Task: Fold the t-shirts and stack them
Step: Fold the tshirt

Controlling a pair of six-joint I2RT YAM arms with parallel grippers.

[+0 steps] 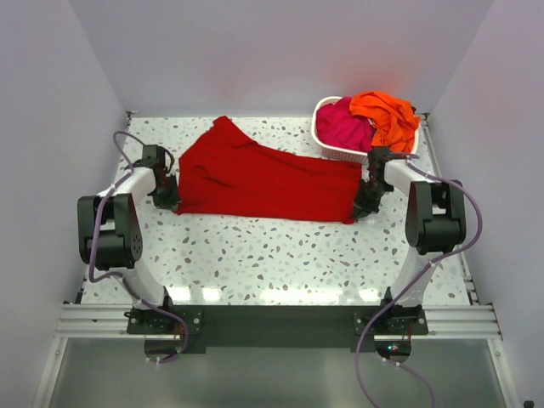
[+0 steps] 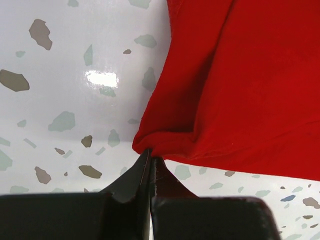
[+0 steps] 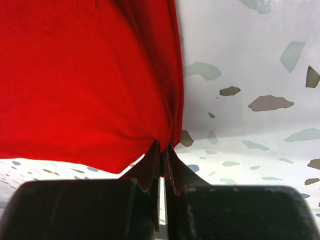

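Seen from above, the red shirt [image 1: 268, 180] lay spread across the table [image 1: 280, 255]. Its near-left corner was at the left gripper [image 1: 170, 200] and its near-right corner at the right gripper [image 1: 364, 204]. The pink shirt [image 1: 344, 127] and orange shirt [image 1: 387, 117] sat heaped in the basket [image 1: 327, 146] at the far right, not yet folded. The right arm stood just beside that basket, so a wide swing during the fold could probably knock it. In the left wrist view, the left gripper [image 2: 151, 160] had its jaws pressed together on a small bunched pinch of the red shirt [image 2: 240, 90]. Only the very edge of the cloth seemed to sit between the tips, so the corner could likely slip free once lifted. In the right wrist view, the right gripper [image 3: 162, 150] was clamped on a gathered pleat of the red shirt [image 3: 75, 75] (how many layers it caught could not be told). A partial catch might let the under layer sag. If either side slipped, or the arms moved unevenly, the fold would likely come out skewed and wrinkled.
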